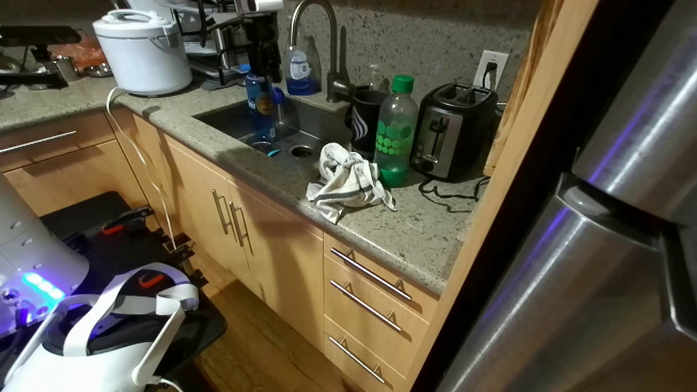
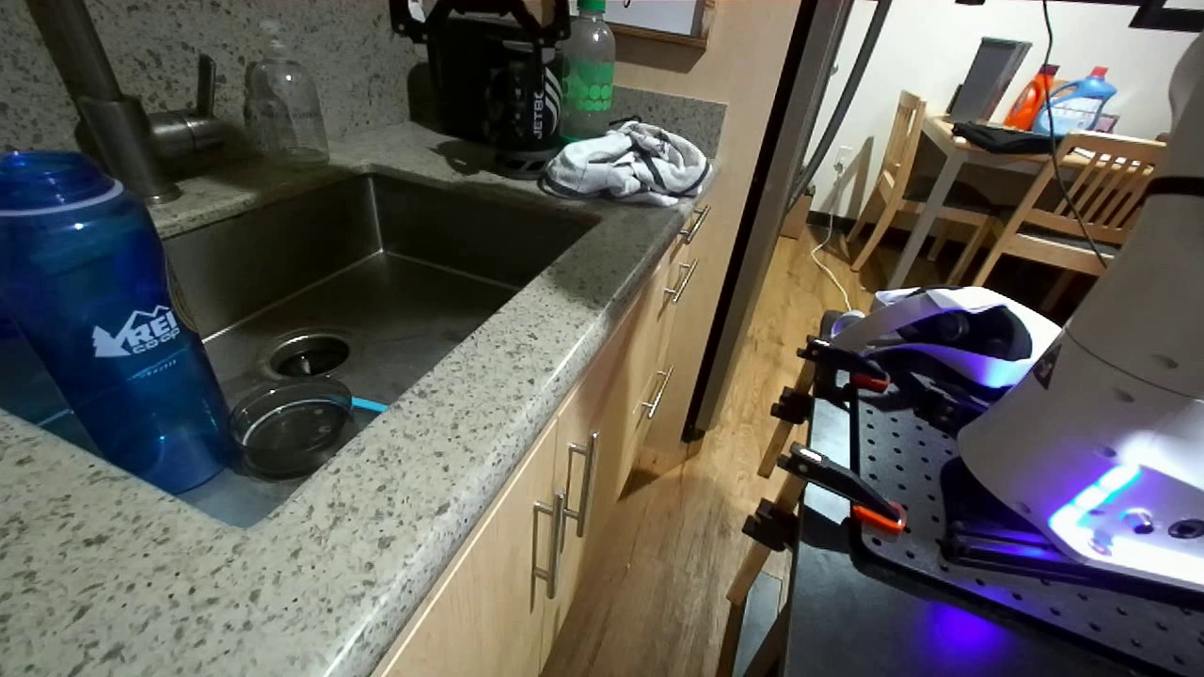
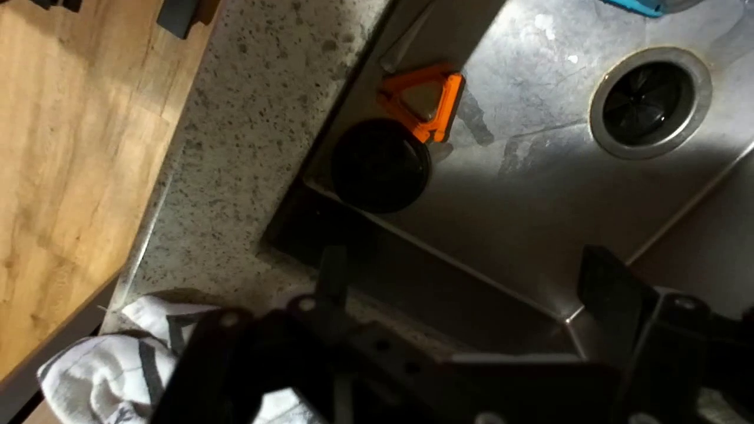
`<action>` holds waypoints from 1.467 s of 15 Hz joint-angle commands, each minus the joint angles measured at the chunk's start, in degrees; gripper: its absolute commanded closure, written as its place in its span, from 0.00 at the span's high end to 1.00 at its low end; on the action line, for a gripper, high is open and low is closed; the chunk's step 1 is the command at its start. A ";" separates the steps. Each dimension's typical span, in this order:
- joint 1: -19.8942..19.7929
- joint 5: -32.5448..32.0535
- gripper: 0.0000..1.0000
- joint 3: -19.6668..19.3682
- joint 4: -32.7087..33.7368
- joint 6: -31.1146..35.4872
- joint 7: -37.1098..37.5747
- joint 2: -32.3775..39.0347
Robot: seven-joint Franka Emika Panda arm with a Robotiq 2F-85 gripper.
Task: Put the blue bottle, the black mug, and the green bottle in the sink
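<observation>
Blue bottle (image 2: 103,320) in sink (image 2: 461,226), likely placed already | black mug (image 1: 366,122), green bottle (image 1: 396,136) beside sink, presumably awaiting transfer | my gripper (image 3: 465,262) spread, empty, above sink, not straddling black mug

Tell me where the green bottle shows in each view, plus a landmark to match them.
In an exterior view: green bottle, just right of centre, upper half.
In an exterior view: green bottle, at the top edge near the middle.
Wrist view: not in sight.
Shared landmark: striped towel, in all three views.
</observation>
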 commanded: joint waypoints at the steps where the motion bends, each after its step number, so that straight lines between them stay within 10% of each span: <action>1: -1.56 2.61 1.00 -0.98 1.03 -1.79 2.98 -0.72; 14: -9.69 18.14 1.00 -6.88 1.07 0.96 3.15 -3.23; 22: -11.61 15.62 1.00 -9.35 3.49 2.08 9.65 -1.29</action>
